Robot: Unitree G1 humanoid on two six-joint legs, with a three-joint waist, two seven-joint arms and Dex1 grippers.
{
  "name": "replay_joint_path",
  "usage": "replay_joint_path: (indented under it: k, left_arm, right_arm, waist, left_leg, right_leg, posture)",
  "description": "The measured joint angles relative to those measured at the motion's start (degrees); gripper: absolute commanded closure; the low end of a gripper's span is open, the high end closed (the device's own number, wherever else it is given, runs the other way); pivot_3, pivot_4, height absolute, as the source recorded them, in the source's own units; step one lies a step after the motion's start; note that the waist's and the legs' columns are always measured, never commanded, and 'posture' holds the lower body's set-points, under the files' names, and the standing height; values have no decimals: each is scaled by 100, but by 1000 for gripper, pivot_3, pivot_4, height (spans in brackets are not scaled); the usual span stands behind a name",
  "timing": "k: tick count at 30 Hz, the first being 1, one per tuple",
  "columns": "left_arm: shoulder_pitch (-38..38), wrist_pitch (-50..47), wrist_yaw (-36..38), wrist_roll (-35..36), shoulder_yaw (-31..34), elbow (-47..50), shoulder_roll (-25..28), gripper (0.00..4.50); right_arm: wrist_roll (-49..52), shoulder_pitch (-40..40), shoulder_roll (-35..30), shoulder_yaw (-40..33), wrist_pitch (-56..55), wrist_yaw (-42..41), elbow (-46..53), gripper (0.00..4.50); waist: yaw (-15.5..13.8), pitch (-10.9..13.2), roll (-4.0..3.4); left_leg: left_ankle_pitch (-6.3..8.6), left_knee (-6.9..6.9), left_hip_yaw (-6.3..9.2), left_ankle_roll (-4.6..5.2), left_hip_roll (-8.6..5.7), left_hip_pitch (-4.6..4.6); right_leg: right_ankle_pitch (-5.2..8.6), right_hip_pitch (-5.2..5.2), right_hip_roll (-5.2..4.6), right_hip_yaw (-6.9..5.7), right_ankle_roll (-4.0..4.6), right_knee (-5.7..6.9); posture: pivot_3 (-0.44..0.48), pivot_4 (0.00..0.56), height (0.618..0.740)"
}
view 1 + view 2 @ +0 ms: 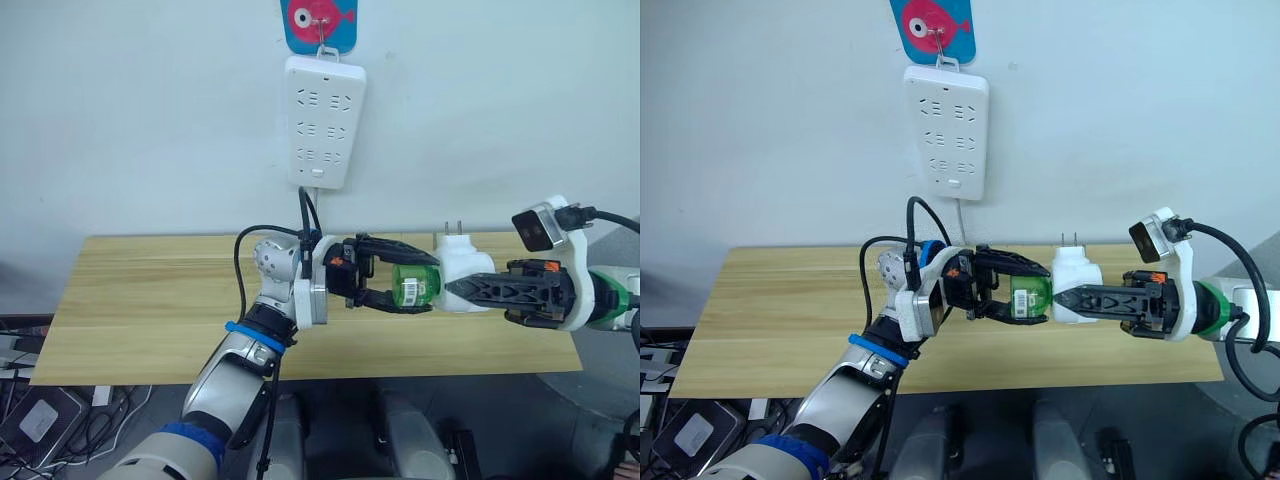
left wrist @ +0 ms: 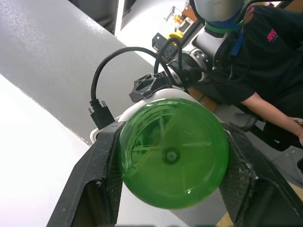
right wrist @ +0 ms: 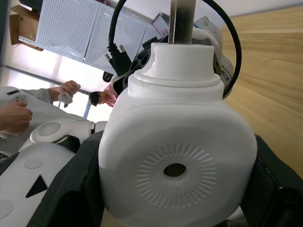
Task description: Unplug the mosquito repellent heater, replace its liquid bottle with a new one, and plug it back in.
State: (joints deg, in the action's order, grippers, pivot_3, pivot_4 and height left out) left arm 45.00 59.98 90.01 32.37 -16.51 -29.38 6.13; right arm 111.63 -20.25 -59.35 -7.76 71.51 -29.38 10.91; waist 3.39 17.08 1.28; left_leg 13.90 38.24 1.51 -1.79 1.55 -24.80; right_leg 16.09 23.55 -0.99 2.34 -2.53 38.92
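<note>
Above the wooden table, my left gripper is shut on a small translucent green bottle, whose round base faces the left wrist camera. The frames do not tell whether it is the heater's own liquid bottle or the new one. My right gripper is shut on the white mosquito repellent heater, unplugged, with its plug prongs pointing toward the wall. Its round vent hole faces the right wrist camera. The bottle's neck end meets the heater, and the joint is hidden by the fingers.
A long white power strip hangs on the wall above the table's far edge, its cable dropping behind my left arm. A person in a dark shirt stands off to the side, and a person's hands show beyond the robot.
</note>
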Motion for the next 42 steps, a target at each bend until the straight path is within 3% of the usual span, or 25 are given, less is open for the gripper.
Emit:
replay_joint_path:
  k: [3,4,13,19,25,33,36,41,42]
  left_arm:
    - [-5,-120,-131,-124,11,2,27,91]
    - [-5,-125,-188,-158,16,7,34,0]
    - [-48,-294,-538,-651,61,129,370,0]
    - [-199,-1150,-1312,-1296,131,629,893,0]
    - [-228,-1823,-1586,-1468,111,993,1050,0]
    - [-233,-1597,-1614,-1676,37,928,920,0]
    - [-227,-1481,-1614,-1757,-18,833,912,618]
    - [-128,-1344,-1713,-1766,-2,654,866,2170]
    - [-118,-1324,-1716,-1776,-3,623,855,2247]
  right_arm:
    - [-1,0,177,-16,-76,190,2,1412]
    - [-2,1,231,-17,-101,253,2,1412]
    - [-6,147,698,-306,-242,925,14,1437]
    - [-7,414,677,-591,-247,1209,13,1438]
    - [-7,407,704,-623,-248,1326,16,1438]
    - [-7,311,829,-621,-250,1424,16,1438]
    - [-7,311,832,-621,-250,1436,17,1438]
    - [-12,361,819,-618,-231,1434,46,1439]
    - [-12,371,813,-619,-240,1432,46,1439]
  waist:
    - [-1,0,0]
    - [-1,0,0]
    - [-1,-1,0]
    - [-1,-1,-1]
    - [-6,-2,-3]
    - [-9,-2,-3]
    - [-8,-2,-3]
    - [-8,-2,-3]
    - [-7,-2,-3]
  left_leg:
    - [0,0,0,0,0,0]
    - [0,0,-1,0,0,0]
    - [0,-1,0,0,1,0]
    - [0,-1,1,0,1,0]
    - [0,-1,0,-1,1,0]
    - [-1,-1,-3,-1,0,0]
    - [-1,-1,-2,-1,1,0]
    - [0,-1,-3,-1,0,0]
    - [0,-1,-3,-1,0,0]
  right_leg:
    - [0,0,0,0,0,0]
    - [0,0,-1,0,0,0]
    - [0,0,0,-1,0,1]
    - [0,0,-2,-1,0,3]
    - [0,0,-2,-1,0,3]
    - [0,0,-3,0,0,2]
    - [0,0,-3,0,0,3]
    - [0,0,-3,0,0,3]
    - [0,0,-3,0,0,3]
  posture:
    - [-134,278,740]
    - [-133,277,740]
    - [-133,267,740]
    - [-118,259,740]
    - [-113,256,740]
    - [-119,260,740]
    - [-128,264,740]
    - [-128,264,740]
    - [-128,264,740]
